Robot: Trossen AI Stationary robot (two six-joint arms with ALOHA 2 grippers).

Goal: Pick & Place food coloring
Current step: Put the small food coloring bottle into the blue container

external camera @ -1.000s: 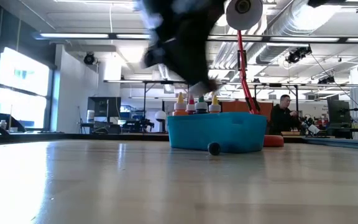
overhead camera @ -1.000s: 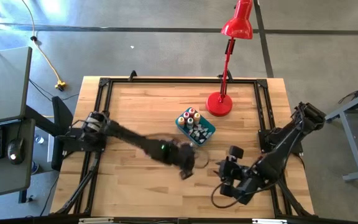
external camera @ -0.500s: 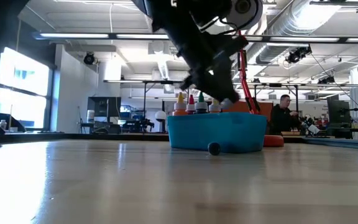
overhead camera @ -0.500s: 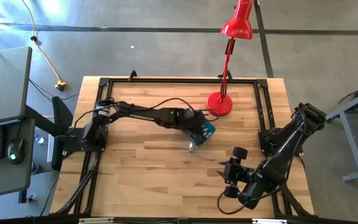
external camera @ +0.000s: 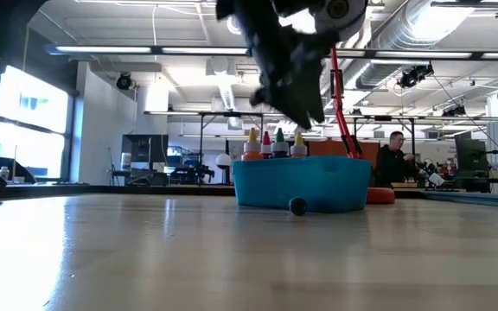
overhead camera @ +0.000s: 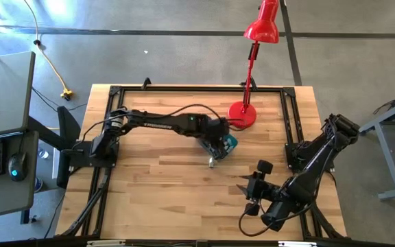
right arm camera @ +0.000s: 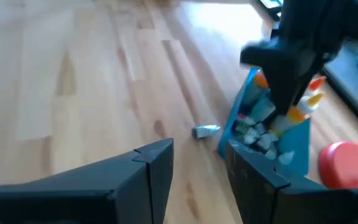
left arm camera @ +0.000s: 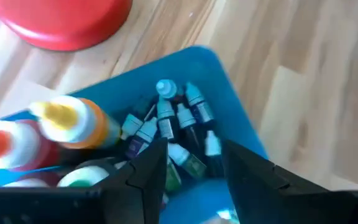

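Nearest the front edge of the bench [overhead camera: 149, 199], toward its right corner, the right hand [overhead camera: 247, 197] waits high over bare wood. Its two dark fingers [right arm camera: 157, 162] stand apart with nothing between them.

Farther in, near the middle of the bench, one small pale bottle [overhead camera: 212, 162] lies on its side on the wood, just outside the front wall of the teal tub [overhead camera: 231, 143] and close against it. The low view shows its round end in front of the tub wall; the right wrist view shows it lying alone on the planks.

The tub holds the rest of the food coloring [left arm camera: 166, 124]. Tall bottles with orange, red, green and yellow pointed caps stand upright along one side, while a heap of tiny pale and bluish bottles lies jumbled at the other end.

The left hand [overhead camera: 216, 139] hangs directly over the tub, its arm stretched across from the left edge of the bench. Its fingers [left arm camera: 148, 165] are parted to a moderate gap above the jumbled small bottles, and no bottle sits between them. From above, this hand and its wrist cover most of the tub.

Just behind the tub, touching or nearly so, stands the round base of the red desk lamp [overhead camera: 242, 114], its stem rising toward the back edge of the bench.

Beyond the bench, a person [external camera: 393, 158] is in the room behind.
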